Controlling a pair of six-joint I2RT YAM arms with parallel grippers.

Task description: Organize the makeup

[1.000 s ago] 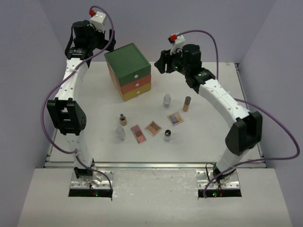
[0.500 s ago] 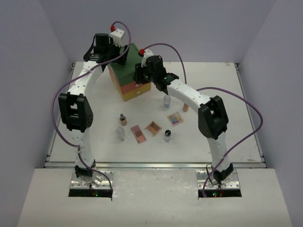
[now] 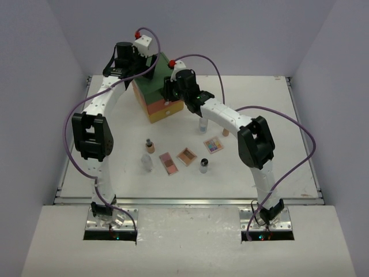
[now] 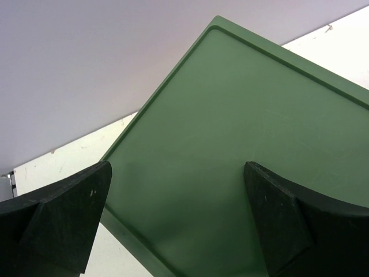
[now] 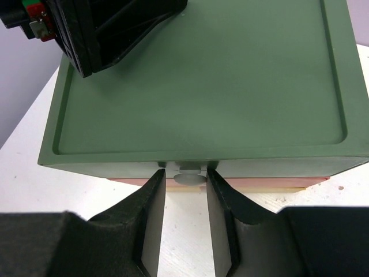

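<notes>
The makeup lies spread on the white table: a dark-capped tan bottle (image 3: 149,145), a clear jar (image 3: 147,162), two pink-brown palettes (image 3: 168,163) (image 3: 187,156), a black-capped jar (image 3: 203,166), a multicolour palette (image 3: 213,144), another clear jar (image 3: 203,123) and a tan bottle (image 3: 225,132) half hidden by my right arm. My left gripper (image 4: 179,167) hovers wide open over the green top of the drawer chest (image 4: 242,115). My right gripper (image 5: 185,176) stands at the chest's front, its narrowly open fingers either side of the top drawer's white knob (image 5: 189,176), a slim gap showing.
The drawer chest (image 3: 153,86) stands at the back of the table, green over orange (image 3: 164,105) over yellow, all drawers closed. My left gripper's body (image 5: 109,29) hangs over the chest's far corner. Purple walls enclose the table.
Both arms have swung in from the sides to the chest. The right jaws have narrowed around the top drawer's knob. The left jaws stayed wide open.
</notes>
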